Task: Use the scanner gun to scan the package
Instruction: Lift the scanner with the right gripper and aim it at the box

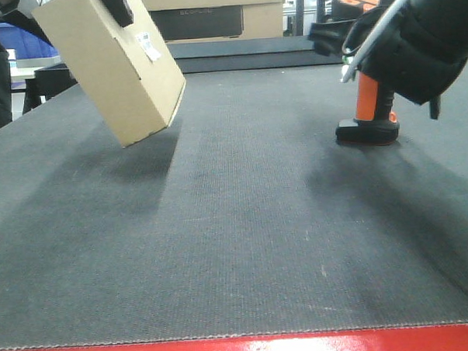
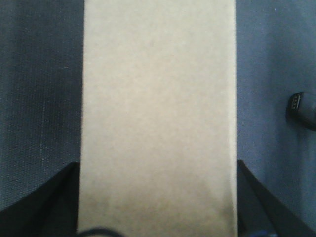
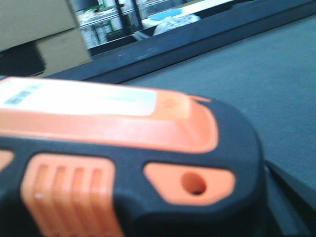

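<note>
Filling the right wrist view, the scanner gun point(image 3: 123, 163) is showing its orange top panel and black body up close and blurred. In the front view it is standing upright on its flat black base near the far right edge of the bench point(image 1: 237, 245). Its orange handle is rising into the right gripper point(image 1: 365, 65), whose black-covered bulk is hiding the scanner's middle. I cannot tell whether that gripper's fingers are clamped on the scanner or apart, since no view is showing them clearly.

The package point(image 1: 113, 64) is hanging in the air over the far left part of the bench. It is tilting, with 1 lower corner pointing down and a shadow lying on the dark mat beneath, so it is not touching the surface. Its white barcode label point(image 1: 147, 45) is sitting on the side facing right. The left gripper point(image 1: 118, 6) is holding it from above. In the left wrist view 2 dark fingers point(image 2: 42, 202) are pressing against the box's 2 long sides, clamped on it.

Along the near edge of the bench a red strip point(image 1: 242, 350) is showing. Beyond the far edge, larger cardboard boxes point(image 1: 211, 17) with a dark panel are standing, and a blue bin point(image 1: 18, 41) is sitting at the far left.
</note>
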You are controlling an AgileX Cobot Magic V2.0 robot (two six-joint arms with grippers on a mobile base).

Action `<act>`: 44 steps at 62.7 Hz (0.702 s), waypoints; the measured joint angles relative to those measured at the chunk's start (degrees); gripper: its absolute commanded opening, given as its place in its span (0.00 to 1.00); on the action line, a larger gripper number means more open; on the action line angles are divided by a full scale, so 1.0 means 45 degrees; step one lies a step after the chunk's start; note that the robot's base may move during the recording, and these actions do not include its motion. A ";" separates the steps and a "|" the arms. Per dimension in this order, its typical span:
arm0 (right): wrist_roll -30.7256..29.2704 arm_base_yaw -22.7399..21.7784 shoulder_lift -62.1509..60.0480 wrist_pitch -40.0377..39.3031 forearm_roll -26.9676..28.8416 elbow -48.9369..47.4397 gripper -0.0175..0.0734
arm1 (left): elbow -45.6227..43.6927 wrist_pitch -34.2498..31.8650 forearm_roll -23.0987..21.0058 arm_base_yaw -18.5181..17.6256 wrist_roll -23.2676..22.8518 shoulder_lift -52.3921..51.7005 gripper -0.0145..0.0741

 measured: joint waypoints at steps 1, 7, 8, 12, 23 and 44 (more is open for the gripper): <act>-0.0008 0.0015 0.0000 -0.0030 0.0018 0.0000 0.64 | 0.0000 0.0000 0.0000 0.0000 0.0000 0.0000 0.04; -0.0133 -0.0008 0.0000 -0.0081 0.0130 0.0000 0.45 | 0.0000 0.0000 0.0000 0.0000 0.0000 0.0000 0.04; -0.0173 -0.0008 0.0000 -0.0081 0.0189 0.0000 0.42 | 0.0000 0.0000 0.0000 0.0000 0.0000 0.0000 0.04; -0.0195 -0.0008 0.0025 -0.0081 0.0258 0.0000 0.31 | 0.0000 0.0000 0.0000 0.0000 0.0000 0.0000 0.04; -0.0532 0.0063 0.0025 -0.0081 0.0286 0.0000 0.02 | 0.0000 0.0000 0.0000 0.0000 0.0000 0.0000 0.04; -0.4620 0.0205 -0.0364 0.0309 -0.0736 0.0000 0.01 | 0.0000 0.0000 -0.0028 0.0000 0.0000 0.0000 0.04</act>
